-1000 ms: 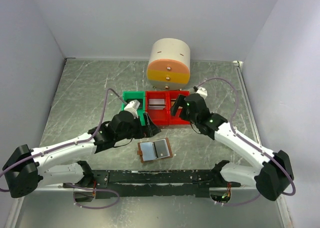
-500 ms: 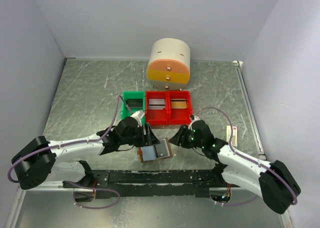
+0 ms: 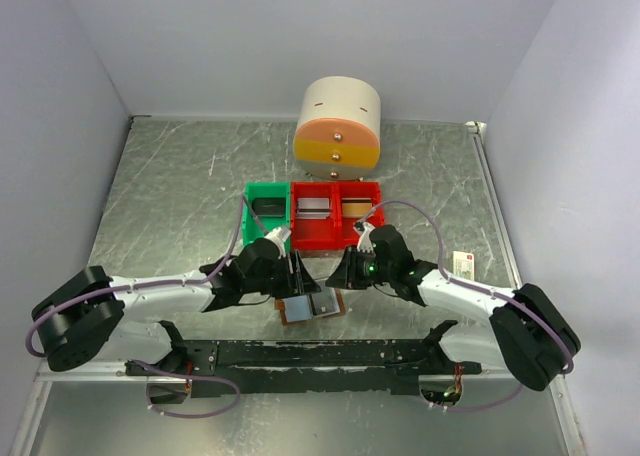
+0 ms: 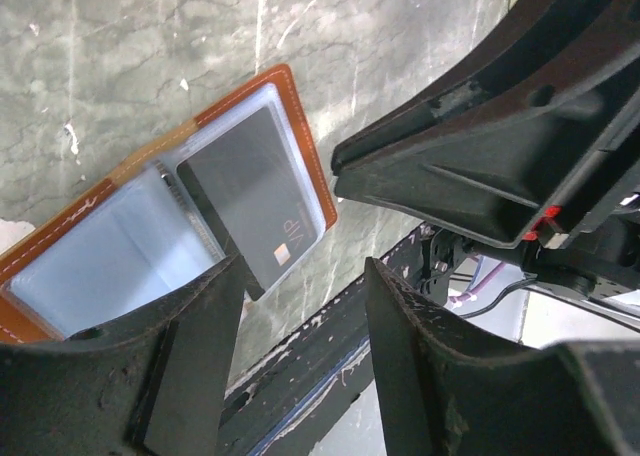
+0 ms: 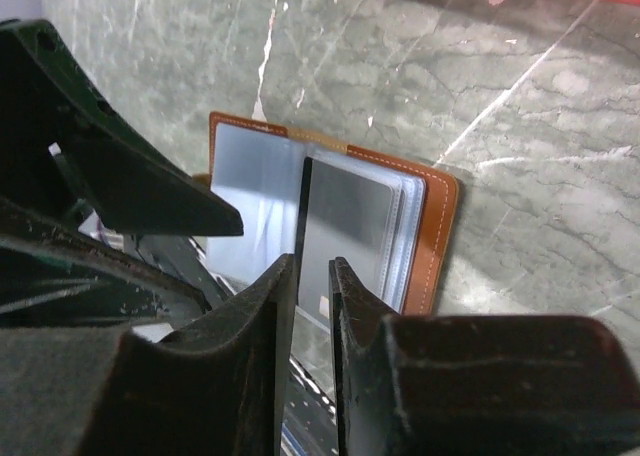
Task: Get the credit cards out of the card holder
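Top external view: the brown card holder [image 3: 312, 307] lies open on the table [image 3: 180, 196]. It sits just under the tips of the left gripper [image 3: 298, 281] and the right gripper [image 3: 338, 274], which nearly meet above it. A green bin [image 3: 250, 191] and red bins [image 3: 336, 238] stand behind them.

Left wrist view: the left jaws stand apart and hold nothing. The open holder lies just past their tips. A dark grey credit card [image 4: 250, 191] sticks out of its pocket toward the gap.

Right wrist view: the right jaws are almost together, with only a thin slit between them. The card's edge lines up with that slit. I cannot tell if they pinch it.
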Motion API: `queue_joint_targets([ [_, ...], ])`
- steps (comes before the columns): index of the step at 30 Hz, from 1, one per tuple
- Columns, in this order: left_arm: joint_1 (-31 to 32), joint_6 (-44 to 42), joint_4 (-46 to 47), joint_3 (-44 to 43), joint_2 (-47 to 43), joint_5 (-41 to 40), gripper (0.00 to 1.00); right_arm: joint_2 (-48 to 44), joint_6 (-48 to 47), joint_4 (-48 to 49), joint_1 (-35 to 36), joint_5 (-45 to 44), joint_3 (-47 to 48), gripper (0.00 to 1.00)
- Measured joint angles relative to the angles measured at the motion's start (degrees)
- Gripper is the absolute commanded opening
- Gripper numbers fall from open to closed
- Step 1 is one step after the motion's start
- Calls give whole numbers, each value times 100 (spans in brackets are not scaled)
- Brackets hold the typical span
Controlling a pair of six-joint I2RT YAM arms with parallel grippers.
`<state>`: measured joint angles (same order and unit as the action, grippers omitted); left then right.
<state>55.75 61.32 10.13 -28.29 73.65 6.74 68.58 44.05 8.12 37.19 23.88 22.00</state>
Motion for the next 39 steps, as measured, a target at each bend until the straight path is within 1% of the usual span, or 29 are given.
queue_joint_targets([
  [6, 2, 111, 114, 96, 216, 0, 59, -9, -472, -398, 0, 179, 7, 20],
  [12, 26, 238, 518, 164, 575, 52, 48, 299, -667, -426, 0, 310, -76, 19],
  [15, 37, 280, 640, 219, 752, 63, 46, 549, -678, -297, 0, 468, -188, 16],
  [20, 37, 352, 686, 341, 813, 33, 47, 772, -780, -216, -2, 629, -114, 16],
  [24, 35, 411, 975, 503, 820, 11, 46, 841, -861, -236, 0, 678, -61, 16],
  [28, 35, 505, 1298, 603, 935, 13, 47, 885, -905, -225, -15, 728, -50, 16],
  [31, 35, 640, 1604, 761, 951, 4, 51, 935, -931, -238, -28, 769, -22, 16],
  [34, 35, 820, 1849, 957, 866, -48, 52, 981, -946, -238, -26, 791, 9, 16],
  [36, 35, 890, 1818, 1062, 754, -111, 53, 1025, -955, -245, -22, 800, 46, 16],
  [39, 37, 960, 1499, 1097, 498, -269, 53, 1032, -964, -245, -17, 789, 52, 15],
])
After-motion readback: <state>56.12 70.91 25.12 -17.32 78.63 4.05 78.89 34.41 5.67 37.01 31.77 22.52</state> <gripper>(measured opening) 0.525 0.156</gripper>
